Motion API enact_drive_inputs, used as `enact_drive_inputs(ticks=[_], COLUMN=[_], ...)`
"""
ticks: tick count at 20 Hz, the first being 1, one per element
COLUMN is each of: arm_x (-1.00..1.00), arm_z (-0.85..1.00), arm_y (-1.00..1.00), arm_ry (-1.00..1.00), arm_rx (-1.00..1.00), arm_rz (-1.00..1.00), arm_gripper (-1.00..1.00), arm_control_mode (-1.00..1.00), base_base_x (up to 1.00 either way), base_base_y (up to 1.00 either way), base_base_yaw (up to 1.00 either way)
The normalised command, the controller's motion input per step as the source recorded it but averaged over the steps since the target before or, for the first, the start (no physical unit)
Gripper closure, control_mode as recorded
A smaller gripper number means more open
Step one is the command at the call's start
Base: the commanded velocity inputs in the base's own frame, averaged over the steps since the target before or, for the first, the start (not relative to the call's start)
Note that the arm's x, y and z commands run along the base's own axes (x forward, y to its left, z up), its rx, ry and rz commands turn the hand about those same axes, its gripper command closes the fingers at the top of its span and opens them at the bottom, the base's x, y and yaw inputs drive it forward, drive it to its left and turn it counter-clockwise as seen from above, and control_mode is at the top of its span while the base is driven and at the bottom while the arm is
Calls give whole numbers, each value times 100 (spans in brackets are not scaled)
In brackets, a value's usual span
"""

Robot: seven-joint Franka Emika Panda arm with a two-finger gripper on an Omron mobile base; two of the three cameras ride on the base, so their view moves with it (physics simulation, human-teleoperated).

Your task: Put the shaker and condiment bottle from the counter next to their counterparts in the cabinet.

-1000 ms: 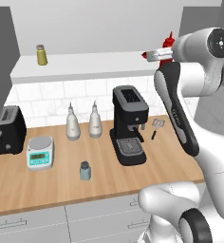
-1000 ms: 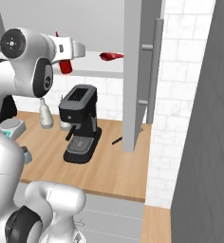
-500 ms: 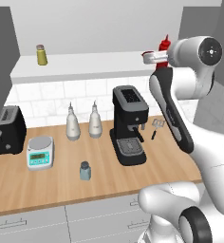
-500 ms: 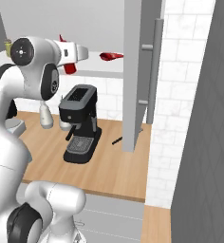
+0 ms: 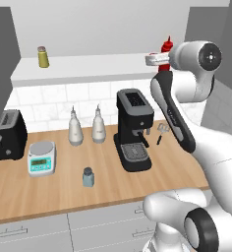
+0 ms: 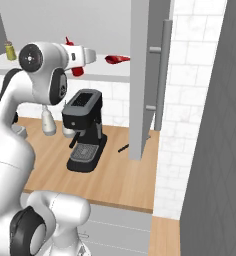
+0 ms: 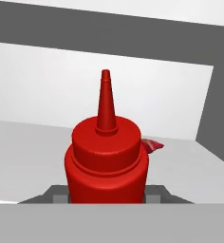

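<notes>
The white cabinet (image 5: 88, 69) shelf runs above the wooden counter (image 5: 49, 189). The gripper (image 7: 107, 197) is clenched on the red bottle (image 7: 106, 161), upright over the shelf's right end near the red packet (image 6: 117, 59). The blue-grey shaker (image 5: 88, 177) stands on the counter.

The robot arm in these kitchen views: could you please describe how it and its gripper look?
The arm is glossy white with rounded, tube-like links. Dark grey, nearly black bands and round caps mark its joints, and a dark panel runs along the forearm link. The hand is a white block ending in the gripper, whose two small fingers are dark grey. No cables are visible, but there are small markings on the joint caps and the dark panel.
</notes>
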Motion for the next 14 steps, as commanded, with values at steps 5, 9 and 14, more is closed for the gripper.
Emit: enact_drive_inputs(ticks=[5,9,14], arm_x=[29,31,33], arm_z=[0,0,0], arm_y=[0,0,0], arm_ry=[1,7,14], arm_rx=[0,0,4], arm_rz=[0,0,0], arm_gripper=[100,100,100], arm_control_mode=[-100,-100,-100], base_base_x=[0,0,0], base_base_y=[0,0,0], base_base_yaw=[0,0,0])
